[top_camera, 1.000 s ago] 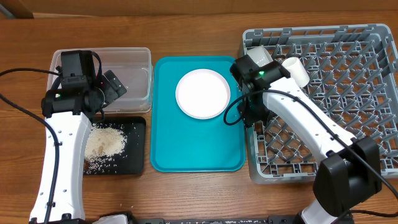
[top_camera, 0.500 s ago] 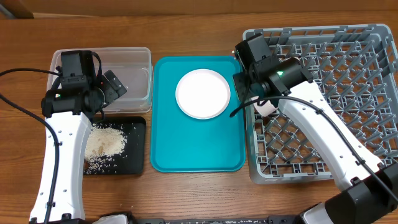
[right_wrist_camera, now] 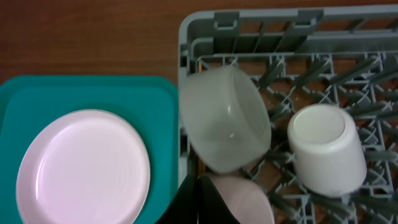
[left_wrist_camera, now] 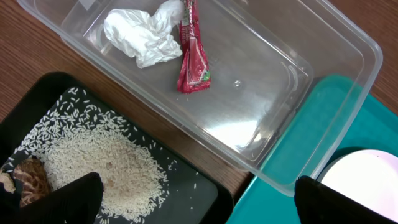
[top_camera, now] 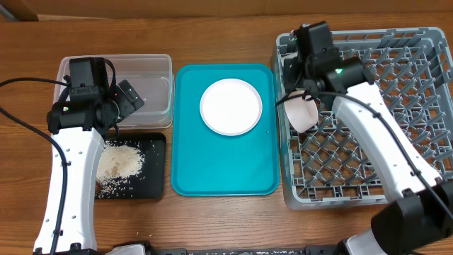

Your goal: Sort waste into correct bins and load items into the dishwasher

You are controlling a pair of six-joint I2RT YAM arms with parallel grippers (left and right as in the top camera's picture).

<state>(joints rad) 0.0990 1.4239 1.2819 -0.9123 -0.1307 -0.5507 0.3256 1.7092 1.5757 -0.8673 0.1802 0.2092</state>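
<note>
At the rack's (top_camera: pixel 432 106) nine o'clock edge: cup (top_camera: pixel 302 115), leaning among the pegs; long axis roughly twelve to six, mouth end unclear.
Right claw (right_wrist_camera: pixel 205 194): pinched shut, holding nothing, just beside the cup at its twelve.
Bowl (right_wrist_camera: pixel 225 118): on edge, at the cup's twelve.
Plate (top_camera: pixel 231 106): on the teal tray (top_camera: pixel 212 170), at the cup's nine.
Left claw (left_wrist_camera: pixel 196 183): spread wide over tub (left_wrist_camera: pixel 280 93) and black tray (left_wrist_camera: pixel 186 190).
</note>
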